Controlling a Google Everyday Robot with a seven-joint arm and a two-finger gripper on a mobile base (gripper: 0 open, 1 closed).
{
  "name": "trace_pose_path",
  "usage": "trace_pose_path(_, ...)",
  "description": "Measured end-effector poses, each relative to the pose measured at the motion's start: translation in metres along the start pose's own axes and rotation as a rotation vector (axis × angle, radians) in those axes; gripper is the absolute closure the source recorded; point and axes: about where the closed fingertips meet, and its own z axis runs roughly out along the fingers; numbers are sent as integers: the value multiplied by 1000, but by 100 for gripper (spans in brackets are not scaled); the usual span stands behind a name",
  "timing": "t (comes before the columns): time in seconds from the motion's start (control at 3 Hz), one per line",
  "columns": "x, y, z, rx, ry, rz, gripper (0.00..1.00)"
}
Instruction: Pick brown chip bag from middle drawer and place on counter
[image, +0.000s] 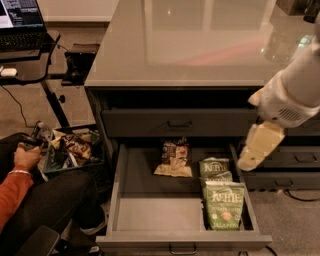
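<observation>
We log the bench (200, 45) top as smooth, glossy light grey, carrying pale reflections. On the middle drawer (150, 212), front and floor are matt dark grey; its handle (182, 248) looks metal. The brown chip bag (173, 159) is crinkled film with a faint sheen. The green bags (223, 205) at its 4 o'clock are smoother, with slight gloss. The gripper (256, 150), at the bag's 3 o'clock, looks like smooth cream plastic; the arm shell (295, 90) looks like white matt plastic. The orange sleeve (12, 195) at the view's 8 o'clock is matt cloth.

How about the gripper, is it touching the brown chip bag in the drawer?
Apart. The camera view shows the gripper at the middle drawer's right side, a green Kettle bag between it and the brown chip bag.
</observation>
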Motion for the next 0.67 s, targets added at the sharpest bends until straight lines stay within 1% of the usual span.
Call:
trace_pose_path(0.33, 11, -16, 65, -28, -40, 35, 0)
trace_pose_path(0.67, 18, -33, 105, -54, -30, 32, 0)
